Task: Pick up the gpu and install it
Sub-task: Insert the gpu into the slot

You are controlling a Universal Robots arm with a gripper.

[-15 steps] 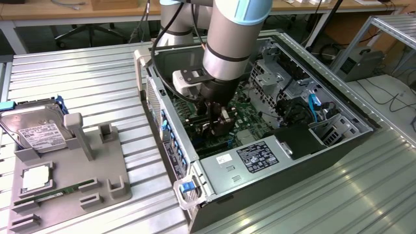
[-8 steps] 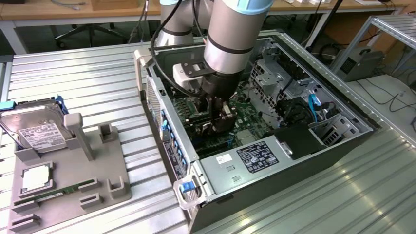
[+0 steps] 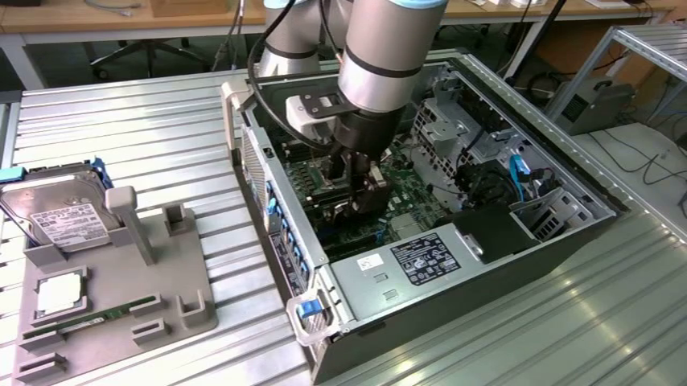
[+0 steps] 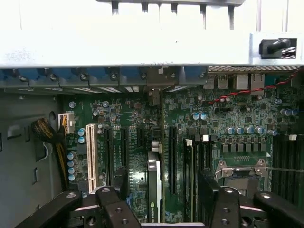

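Gripper was inside the open PC case, low over the motherboard. In the wrist view its two black fingers stood apart, one on each side of the gpu, which sat edge-on between them, upright in an expansion slot on the board. Jaws spread wide, with a visible gap on both sides of the card, so not clamped on it. Whether a finger pad was grazing the card I couldn't tell.

In the exterior view the gripper hung straight down from the arm, deep in the middle of the case; the card itself was hard to pick out there behind the fingers.

Around the card, wrist view: a white slot off to one side, empty black slots next to it, the CPU socket with its metal frame on the other side, and a red cable running across the board near the rear ports. Yellow-and-black wire bundle sat at the case wall.

Exterior view, inside the case: power supply at the near end, blue cable by the drive bays. On the exterior view's left, well apart from the case, a grey parts fixture on the slatted metal table, with a hard drive, a RAM stick and a CPU.
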